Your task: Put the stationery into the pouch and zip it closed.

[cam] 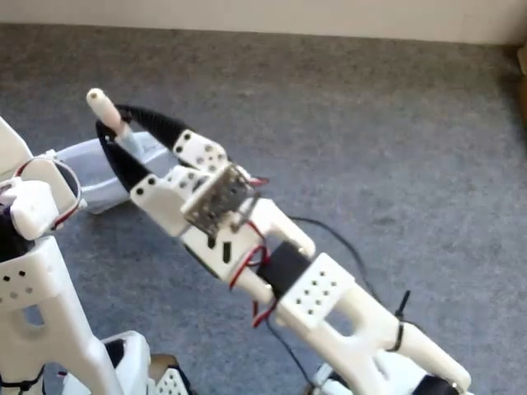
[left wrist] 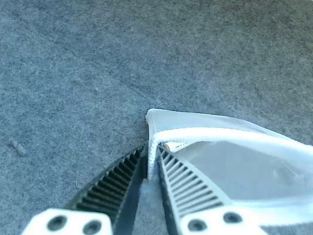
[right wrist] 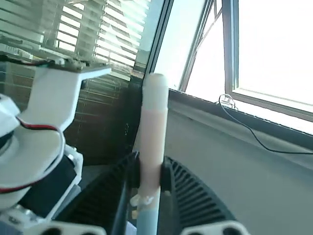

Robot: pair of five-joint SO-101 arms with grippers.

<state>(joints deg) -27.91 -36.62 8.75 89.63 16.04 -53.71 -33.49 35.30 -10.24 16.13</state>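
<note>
A translucent white pouch (cam: 92, 174) is held up over the grey carpet at the left of the high view. My left gripper (left wrist: 152, 157) is shut on the pouch's (left wrist: 234, 161) zip-edged corner, and the mouth beside it gapes a little. My right gripper (cam: 109, 123) hangs above the pouch, shut on a white pen (cam: 107, 109) that points up and away from the arm. In the right wrist view the pen (right wrist: 152, 127) stands upright between the black fingers (right wrist: 190, 196), its rounded cap on top. What is inside the pouch is hard to make out.
Grey carpet (cam: 370, 123) stretches to the right and back as far as a pale wall strip (cam: 329, 16). The left arm's white body (cam: 33, 271) stands at the near left. Cables (cam: 354, 263) trail beside the right arm.
</note>
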